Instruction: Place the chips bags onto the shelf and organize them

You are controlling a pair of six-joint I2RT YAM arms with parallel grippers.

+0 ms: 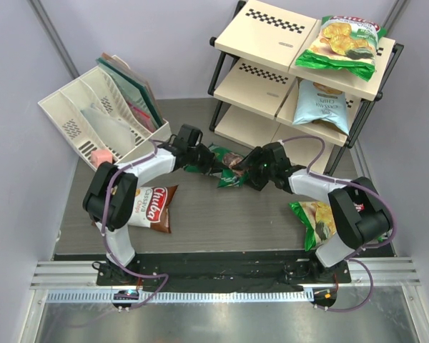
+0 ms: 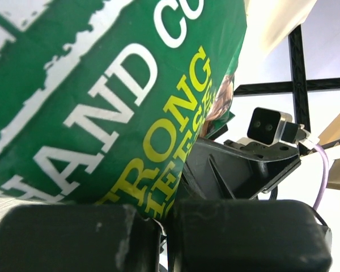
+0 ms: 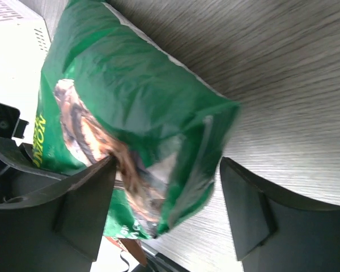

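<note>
A green chips bag (image 1: 225,168) hangs between my two grippers over the table's middle. My left gripper (image 1: 204,163) is shut on its left edge; in the left wrist view the fingers (image 2: 79,238) pinch the bag (image 2: 102,102). My right gripper (image 1: 246,173) is open, its jaws (image 3: 167,170) on either side of the bag's other end (image 3: 130,96). The brown Chuba bag (image 1: 154,207) lies on the table at the left. Another green bag (image 1: 311,219) lies by the right arm's base. The shelf (image 1: 264,32) holds a green-and-white bag (image 1: 341,44) on top and a light blue bag (image 1: 322,101) on the middle tier.
A white slotted organizer (image 1: 100,118) with folders stands at the back left, with a pink block (image 1: 101,156) at its front. Grey walls close in both sides. The shelf's left halves (image 1: 254,82) are bare boards.
</note>
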